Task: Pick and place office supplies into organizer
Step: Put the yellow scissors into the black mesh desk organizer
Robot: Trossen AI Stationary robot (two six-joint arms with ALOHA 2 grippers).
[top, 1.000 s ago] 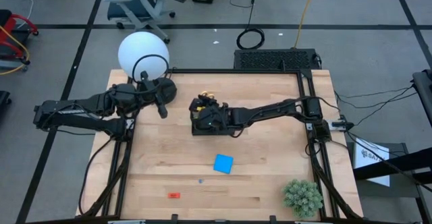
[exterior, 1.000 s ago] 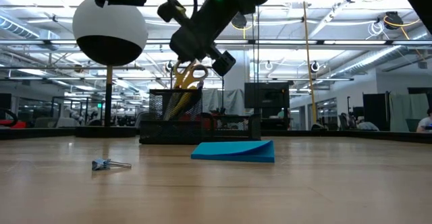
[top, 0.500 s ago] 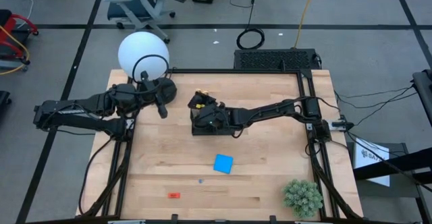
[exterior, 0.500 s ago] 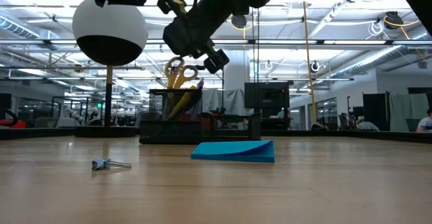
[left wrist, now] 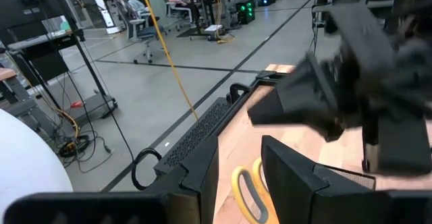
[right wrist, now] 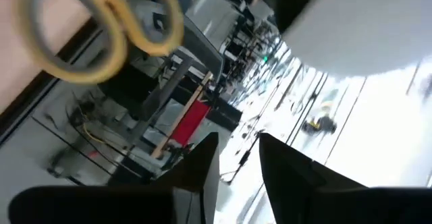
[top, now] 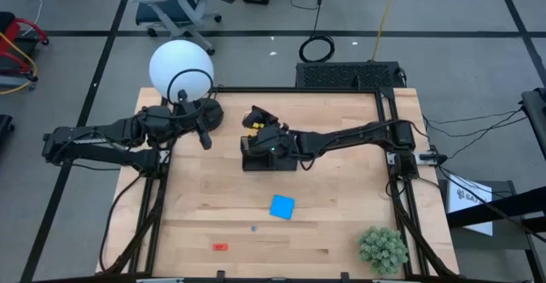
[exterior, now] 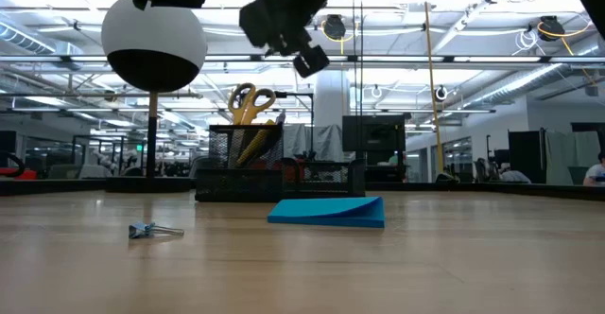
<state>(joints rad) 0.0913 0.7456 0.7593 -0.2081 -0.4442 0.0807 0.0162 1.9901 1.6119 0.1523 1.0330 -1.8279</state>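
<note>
The black mesh organizer stands mid-table. The yellow-handled scissors stand blades-down in its cup, handles up, beside pens. My right gripper hovers open above and just beyond the handles, touching nothing. My left gripper waits open by the lamp base, at the table's far left. The blue pad and the red piece lie flat nearer the near edge.
A lamp with a white globe and a round black base stands at the far left. A small metal clip lies near the red piece. The green plant ball sits in the near right corner.
My right gripper has risen from the scissors' handles and drawn a little toward the far edge. The scissors stay standing in the organizer's cup, and their handles have shifted slightly.
</note>
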